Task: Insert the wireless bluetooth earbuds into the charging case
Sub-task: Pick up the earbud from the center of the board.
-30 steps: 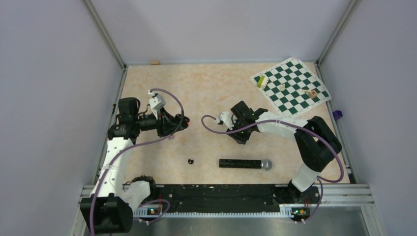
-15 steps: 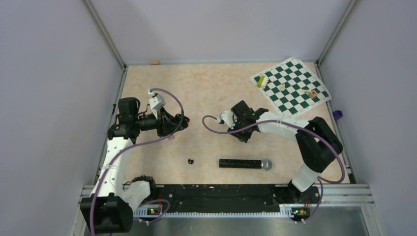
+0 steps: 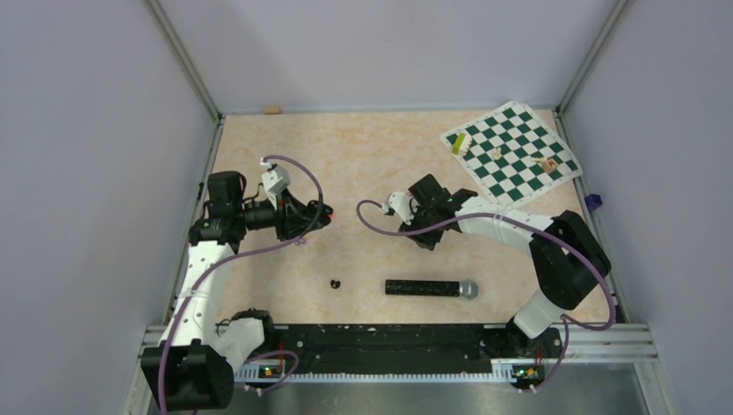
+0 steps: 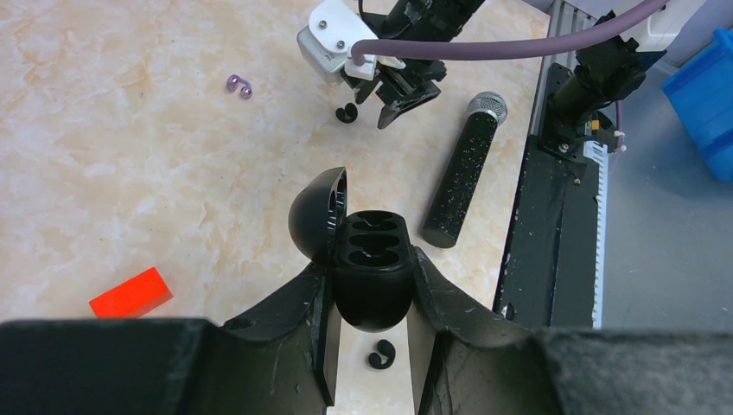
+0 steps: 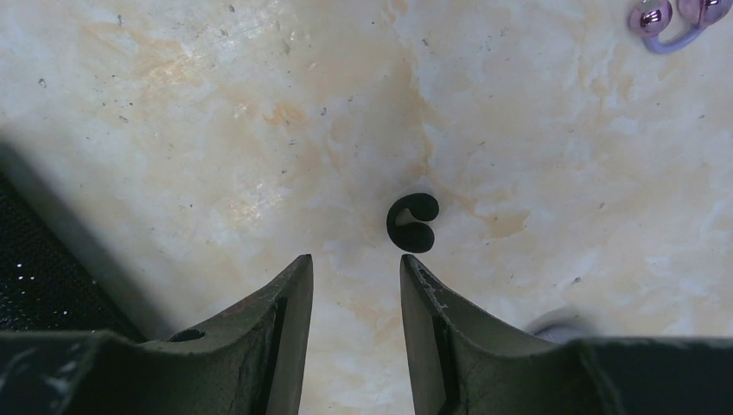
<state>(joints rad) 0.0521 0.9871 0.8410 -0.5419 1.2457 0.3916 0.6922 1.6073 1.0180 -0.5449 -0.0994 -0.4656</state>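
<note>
- Nothing is seated yet. My left hand [image 4: 370,268] is clamped on the charging case [image 4: 373,298], holding it off the table [image 4: 130,173] with the lid swung open. Both wells look empty in the left wrist view.
- My right hand [image 5: 354,264] is low over the table with its jaws partly spread and nothing between them. The nearer earbud [image 5: 411,223] lies on the table just beyond the fingertips, a little to one side of the gap rather than centred in it.
- The second earbud [image 3: 335,283] lies apart on the table, off the handle end of the microphone [image 3: 430,288] and untouched.
- Still to do, as I judge it: line up on the nearer earbud, pick it and seat it in a well, then do the same for the second, and perhaps close the lid.
- Against the earlier top view, the right arm's elbow has swung outward and its hand has risen slightly. The left arm, second earbud and microphone sit as they did.
</note>
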